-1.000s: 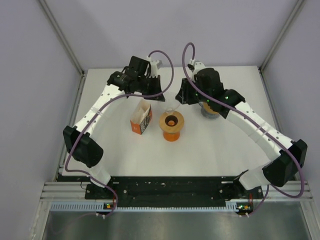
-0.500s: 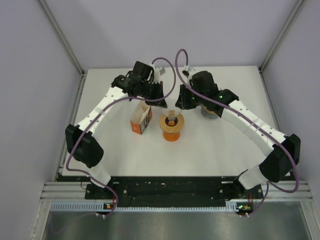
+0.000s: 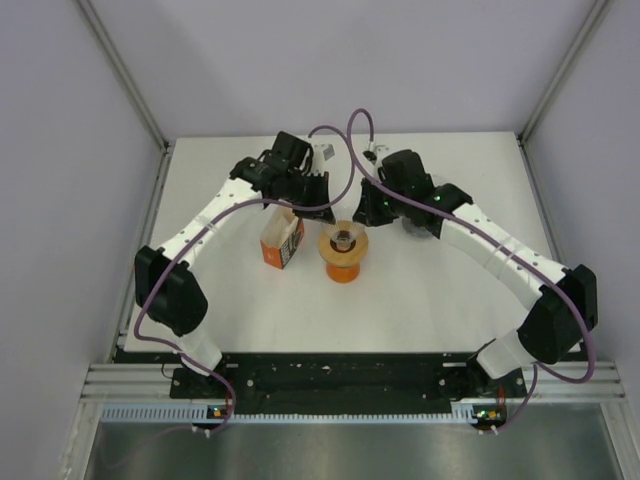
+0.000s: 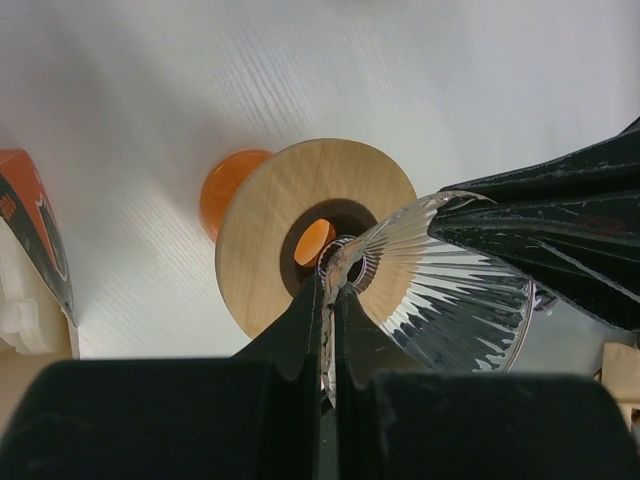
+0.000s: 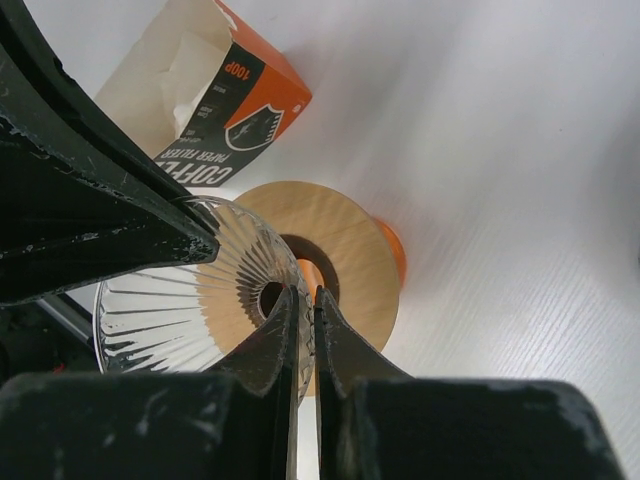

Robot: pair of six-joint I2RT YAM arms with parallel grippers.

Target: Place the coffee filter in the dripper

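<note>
A clear ribbed glass dripper cone [image 3: 343,237] hangs just over a wooden ring [image 4: 268,232] on an orange stand [image 3: 342,268]. My left gripper [image 4: 331,285] is shut on the cone's wall [image 4: 455,285], at its wide rim. My right gripper [image 5: 304,296] is shut on the cone's wall [image 5: 185,290] from the other side. In the top view the left gripper [image 3: 322,206] and the right gripper [image 3: 366,210] meet above the stand. An open orange filter box [image 3: 283,239] stands left of the stand, with pale filters inside [image 5: 160,85].
A grey round vessel [image 3: 417,224] stands behind the right arm, to the right of the stand. The filter box [image 4: 28,215] sits close to the left gripper's path. Purple cables loop over both wrists. White table all around.
Both grippers have moved inward and down together, carrying the glass cone closer to its wooden ring.
</note>
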